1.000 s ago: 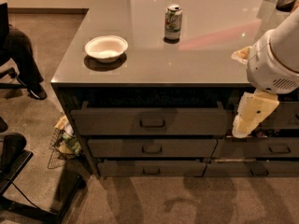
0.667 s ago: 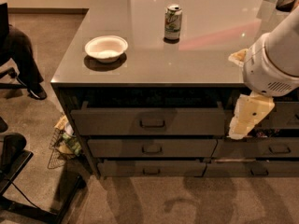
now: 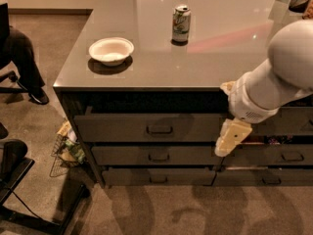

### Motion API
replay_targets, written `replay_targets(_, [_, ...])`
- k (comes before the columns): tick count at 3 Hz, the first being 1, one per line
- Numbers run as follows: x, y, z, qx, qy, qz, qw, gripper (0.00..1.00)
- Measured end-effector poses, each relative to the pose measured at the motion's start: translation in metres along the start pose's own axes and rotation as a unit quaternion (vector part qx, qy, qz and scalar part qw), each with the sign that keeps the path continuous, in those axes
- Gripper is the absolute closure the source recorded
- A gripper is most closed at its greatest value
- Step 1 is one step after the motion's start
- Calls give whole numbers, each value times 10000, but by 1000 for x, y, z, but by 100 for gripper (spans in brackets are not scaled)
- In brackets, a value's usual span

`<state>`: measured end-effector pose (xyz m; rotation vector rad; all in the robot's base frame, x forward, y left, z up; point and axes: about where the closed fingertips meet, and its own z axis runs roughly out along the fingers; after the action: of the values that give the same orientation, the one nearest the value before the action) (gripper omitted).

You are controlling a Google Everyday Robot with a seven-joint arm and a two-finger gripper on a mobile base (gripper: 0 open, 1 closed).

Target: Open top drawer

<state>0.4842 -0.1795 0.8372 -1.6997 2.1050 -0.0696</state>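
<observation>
The top drawer (image 3: 122, 127) is the tallest grey-brown front in the left stack, just under the counter, with a small bar handle (image 3: 159, 129) at its centre. A dark gap shows above its front. Two shallower drawers (image 3: 157, 155) lie below it. My gripper (image 3: 229, 140), a cream piece at the end of the white arm (image 3: 274, 82), hangs in front of the right end of the top drawer. It is well to the right of the handle and does not touch it.
On the grey countertop (image 3: 220, 58) stand a white bowl (image 3: 111, 50) and a drink can (image 3: 181, 23). A second drawer stack (image 3: 292, 155) is at the right. A wire basket (image 3: 66, 148), a chair base (image 3: 19, 180) and a seated person's leg (image 3: 22, 62) are at the left.
My gripper and arm have moved down and slightly left, toward the top drawer's right end. The drawers, bowl and can have not moved.
</observation>
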Motion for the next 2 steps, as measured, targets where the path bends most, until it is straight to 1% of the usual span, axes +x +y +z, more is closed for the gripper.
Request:
replay_targets(1, [13, -12, 46, -121, -89, 79, 9999, 0])
replay_targets(2, [29, -22, 82, -249, -8, 99, 9996, 0])
